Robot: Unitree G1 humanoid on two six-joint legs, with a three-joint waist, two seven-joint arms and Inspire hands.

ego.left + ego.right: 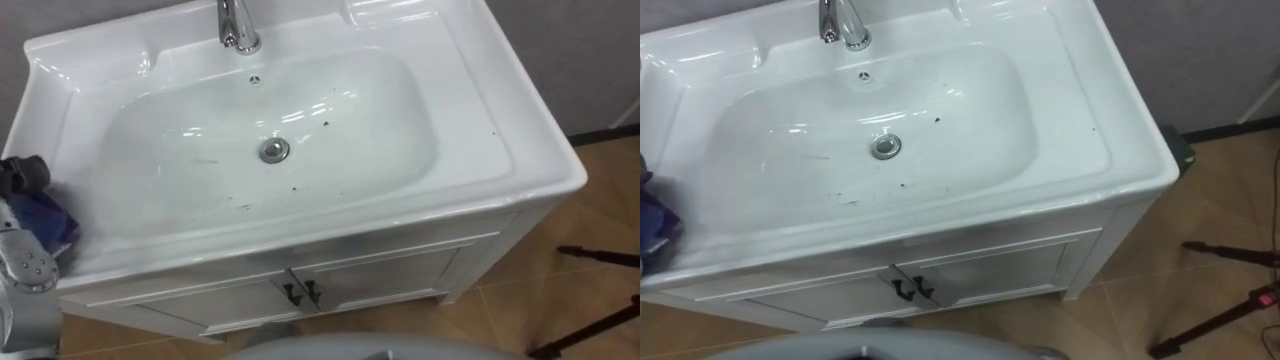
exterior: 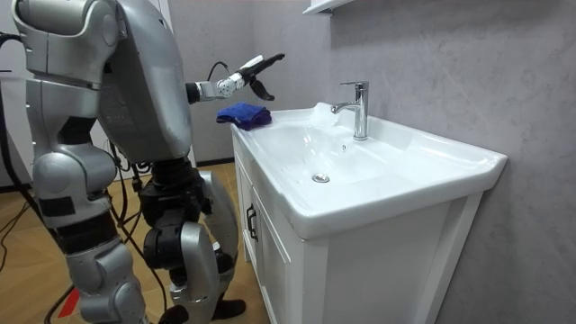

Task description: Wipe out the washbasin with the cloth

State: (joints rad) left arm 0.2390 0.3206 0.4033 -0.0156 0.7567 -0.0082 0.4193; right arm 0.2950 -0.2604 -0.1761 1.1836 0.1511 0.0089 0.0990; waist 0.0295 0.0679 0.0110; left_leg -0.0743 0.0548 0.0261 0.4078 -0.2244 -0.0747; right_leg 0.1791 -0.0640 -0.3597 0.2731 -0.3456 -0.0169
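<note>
basin: we see the white basin (image 1: 500, 130) on its cabinet (image 1: 390, 272). dark specks (image 1: 243, 206) are scattered in the bowl near the drain (image 1: 274, 150) and toward the front wall. we judge those to be what the wiping is for.
cloth: the blue cloth (image 2: 243, 114) lies bunched on the flat rim at our left end of the basin, outside the bowl. there our left arm can reach it without crossing the faucet (image 1: 238, 28).
left hand: our left hand (image 2: 247, 74) hovers above the cloth, apart from it. its fingers are straight, the thumb hangs away from them, and it holds nothing. we read it as poised to come down on the cloth.
stance: we stand right at the cabinet front, facing the faucet, so the whole bowl lies under our head camera.
step: fetching the cloth. by our judgement no wiping is done yet, since the specks lie untouched.
next: lower onto the cloth, close on it, then sweep through the bowl.
risk: a loose grasp could drag the cloth off the rim's outer edge.
</note>
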